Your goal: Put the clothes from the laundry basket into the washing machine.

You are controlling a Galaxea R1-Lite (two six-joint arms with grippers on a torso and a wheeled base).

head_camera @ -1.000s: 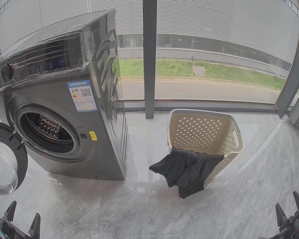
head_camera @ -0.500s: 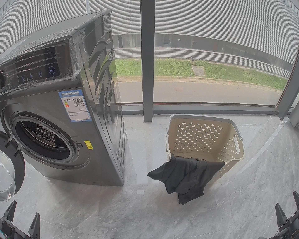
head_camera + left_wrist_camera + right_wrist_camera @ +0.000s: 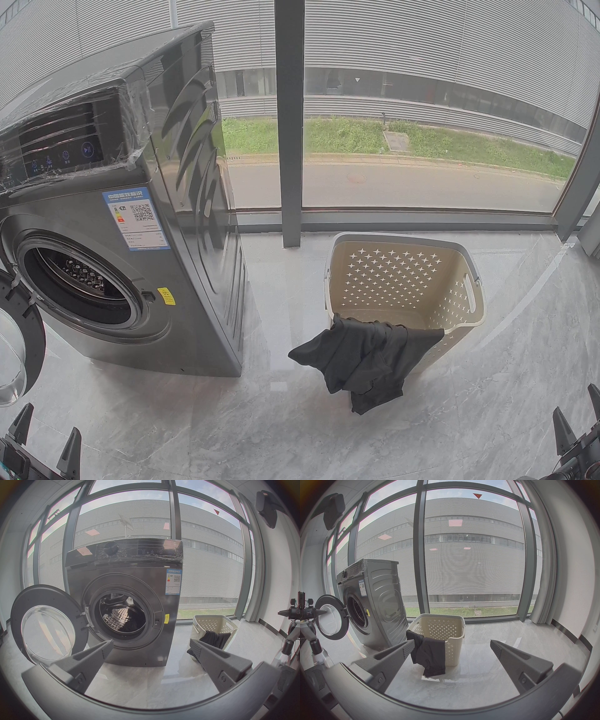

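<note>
A cream laundry basket stands on the floor by the window. A black garment hangs over its near rim, one corner spread on the floor. To the left stands the grey washing machine, its round door swung open and the drum showing. My left gripper is open at the lower left, well short of the machine. My right gripper is open at the lower right, apart from the basket.
Pale marble floor stretches between me, the machine and the basket. A glass wall with a dark pillar runs behind them. The open door juts out toward my left arm.
The whole head view has shifted: machine and basket sit lower and slightly further left than a second ago, so the camera has moved. Both grippers hold the same spots in the picture.
</note>
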